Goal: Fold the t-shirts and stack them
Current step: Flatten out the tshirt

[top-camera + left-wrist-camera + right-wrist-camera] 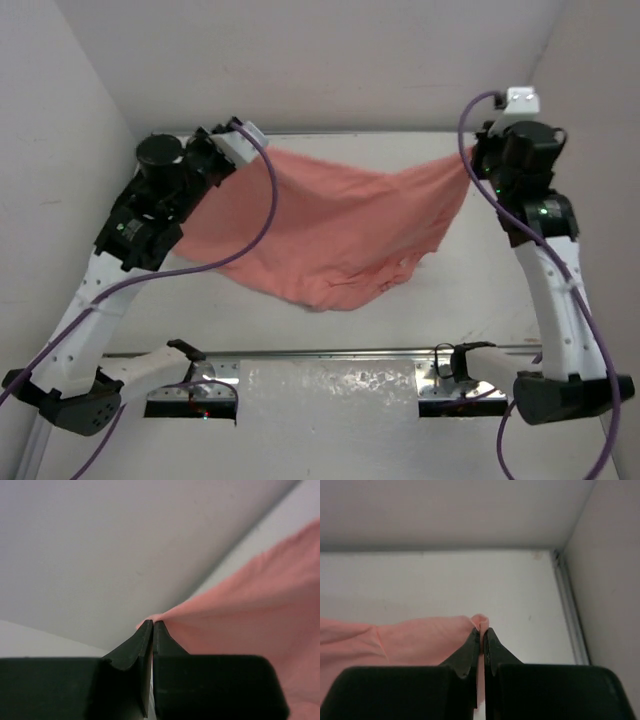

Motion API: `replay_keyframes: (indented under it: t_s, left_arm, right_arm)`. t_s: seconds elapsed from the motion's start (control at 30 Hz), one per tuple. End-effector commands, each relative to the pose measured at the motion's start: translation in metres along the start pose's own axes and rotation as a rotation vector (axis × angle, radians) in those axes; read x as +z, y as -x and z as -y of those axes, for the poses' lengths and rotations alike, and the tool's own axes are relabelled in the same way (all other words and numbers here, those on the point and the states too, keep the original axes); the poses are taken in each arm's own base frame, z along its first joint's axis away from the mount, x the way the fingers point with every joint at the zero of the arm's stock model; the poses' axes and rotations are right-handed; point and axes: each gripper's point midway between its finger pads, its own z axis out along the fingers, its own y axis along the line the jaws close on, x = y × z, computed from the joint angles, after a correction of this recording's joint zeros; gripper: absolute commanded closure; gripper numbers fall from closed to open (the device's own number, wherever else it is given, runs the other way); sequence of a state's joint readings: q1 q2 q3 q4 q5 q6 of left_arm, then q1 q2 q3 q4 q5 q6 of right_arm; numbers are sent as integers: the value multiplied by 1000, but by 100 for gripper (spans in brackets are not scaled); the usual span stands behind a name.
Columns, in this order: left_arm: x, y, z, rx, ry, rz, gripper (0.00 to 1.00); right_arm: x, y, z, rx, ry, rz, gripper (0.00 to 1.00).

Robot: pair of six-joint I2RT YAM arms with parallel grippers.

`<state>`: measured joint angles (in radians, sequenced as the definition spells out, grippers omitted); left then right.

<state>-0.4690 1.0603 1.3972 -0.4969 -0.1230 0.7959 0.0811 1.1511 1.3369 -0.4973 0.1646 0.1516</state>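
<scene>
The salmon-pink t-shirt (340,225) hangs stretched between my two grippers over the back half of the table, its lower part sagging in folds onto the table in front. My left gripper (262,152) is shut on the shirt's left corner; in the left wrist view the cloth (250,615) runs right from the shut fingertips (152,624). My right gripper (472,155) is shut on the shirt's right corner; in the right wrist view a small fold of cloth (481,620) pokes out above the fingertips (482,631) and the shirt trails left.
White walls close in the table at the back, left and right. A metal rail (330,352) runs across the near edge between the arm bases. A seam strip (567,605) marks the right wall's foot.
</scene>
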Motion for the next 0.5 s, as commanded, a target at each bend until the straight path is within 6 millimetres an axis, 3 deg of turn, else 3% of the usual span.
replay_keyframes:
  t_s: [0.0, 0.03, 0.1, 0.13, 0.2, 0.33, 0.47]
  left_arm:
    - [-46, 75, -80, -87, 230, 228, 100]
    - [-55, 88, -85, -86, 225, 277, 100]
    - [-83, 114, -107, -92, 267, 366, 100]
    - [-93, 123, -113, -90, 276, 399, 100]
    - [-121, 141, -129, -80, 314, 468, 100]
    - [-167, 157, -140, -73, 341, 562, 100]
    - [-188, 161, -139, -83, 338, 616, 100]
  right_arm:
    - [-52, 81, 21, -87, -65, 187, 100]
    - [-76, 115, 25, -97, -72, 274, 100]
    - [-106, 149, 30, -119, -84, 370, 100]
    - [-137, 179, 35, -118, -95, 465, 100]
    - [-180, 213, 42, -105, -116, 595, 100]
    - [-243, 243, 51, -89, -136, 755, 100]
    - [-304, 254, 61, -74, -162, 891, 100]
